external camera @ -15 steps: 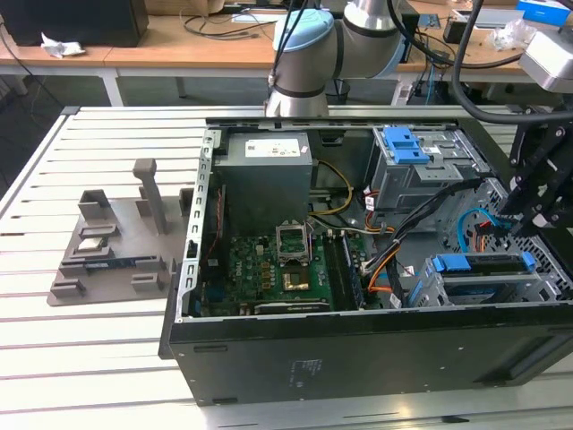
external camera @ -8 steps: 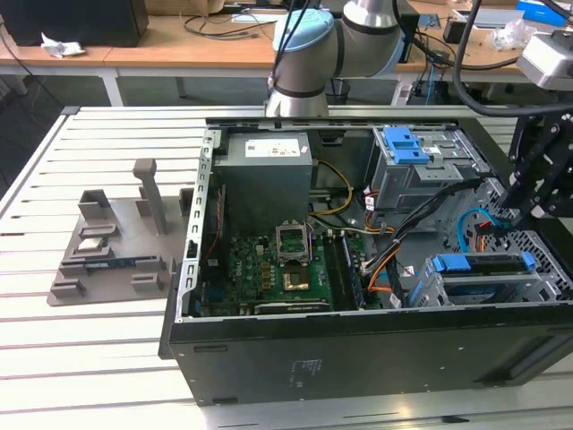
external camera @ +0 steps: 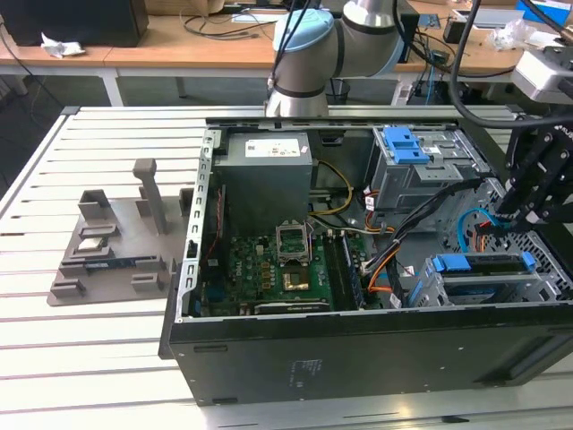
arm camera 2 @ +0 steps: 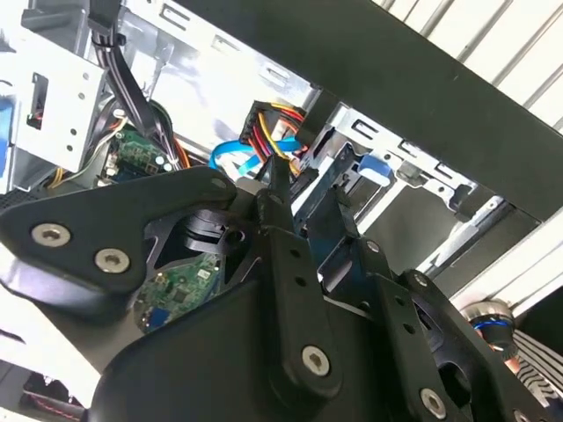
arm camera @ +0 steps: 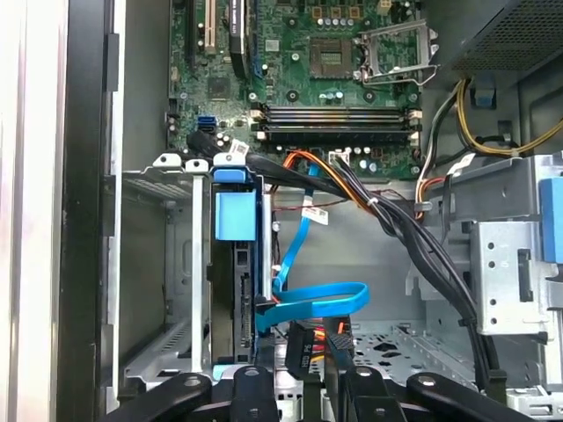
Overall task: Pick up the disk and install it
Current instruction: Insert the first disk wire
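Gripper [external camera: 501, 215] down inside the PC case [external camera: 358, 358], in the gap between the two drive cages at the case end toward the exterior view's right. Opening: cannot tell, black linkage blocks the line of sight in both wrist views. Nose right at a black power connector [arm camera: 303, 352] with red, yellow and orange wires. Probably touching it, but contact not confirmable.

Disk [external camera: 483, 266] not in the gripper. Already sitting on edge in the lower grey steel cage [external camera: 421, 287], along the case's near wall. Blue plastic carrier around it, blue tab [arm camera: 236, 215] at the end facing the motherboard [arm camera: 308, 70]. Lies just beside the gripper, on the near-wall side. Long axis along the cage, roughly parallel to that wall. Looks seated, though depth of insertion hard to judge.

Flat blue data cable [arm camera: 317, 299] looped from the disk's rear edge toward the connector. Bundle of black sleeved cables [arm camera: 413, 237] crossing above, glossy and stiff-looking.

Further out: second perforated sheet-metal cage with a blue latch [external camera: 403, 143], boxy grey power supply [external camera: 267, 175] at the case's far wall. Case on a white slatted bench [external camera: 89, 358], grey moulded fixture [external camera: 112, 251] near its edge on the exterior view's left.
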Tool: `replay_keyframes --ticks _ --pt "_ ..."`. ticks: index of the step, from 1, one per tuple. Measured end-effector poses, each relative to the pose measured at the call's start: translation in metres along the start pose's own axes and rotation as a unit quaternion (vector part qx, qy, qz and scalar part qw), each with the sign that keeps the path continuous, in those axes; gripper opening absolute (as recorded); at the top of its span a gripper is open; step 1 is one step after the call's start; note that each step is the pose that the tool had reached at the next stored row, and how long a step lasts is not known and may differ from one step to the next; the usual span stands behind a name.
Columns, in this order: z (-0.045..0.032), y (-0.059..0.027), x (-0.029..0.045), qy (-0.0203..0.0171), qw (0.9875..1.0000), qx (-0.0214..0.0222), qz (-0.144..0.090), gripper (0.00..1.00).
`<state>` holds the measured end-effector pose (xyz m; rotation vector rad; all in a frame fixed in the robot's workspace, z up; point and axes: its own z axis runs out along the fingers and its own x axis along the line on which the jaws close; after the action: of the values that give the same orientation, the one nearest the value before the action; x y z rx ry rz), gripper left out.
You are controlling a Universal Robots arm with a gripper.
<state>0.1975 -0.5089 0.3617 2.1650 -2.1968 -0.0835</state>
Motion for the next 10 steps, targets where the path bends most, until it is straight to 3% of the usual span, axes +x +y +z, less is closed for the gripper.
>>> replay_keyframes --ticks 3,7,8,10 --pt "0.0049 -0.0004 0.0002 0.0002 1.0 0.0 0.0 0.36" --pt "0.005 -0.0004 0.0002 0.001 1.0 0.0 0.0 0.36" --pt "0.005 -0.0004 0.0002 0.0013 1.0 0.0 0.0 0.35" --pt "0.005 -0.0004 0.0002 0.0019 1.0 0.0 0.0 0.22"
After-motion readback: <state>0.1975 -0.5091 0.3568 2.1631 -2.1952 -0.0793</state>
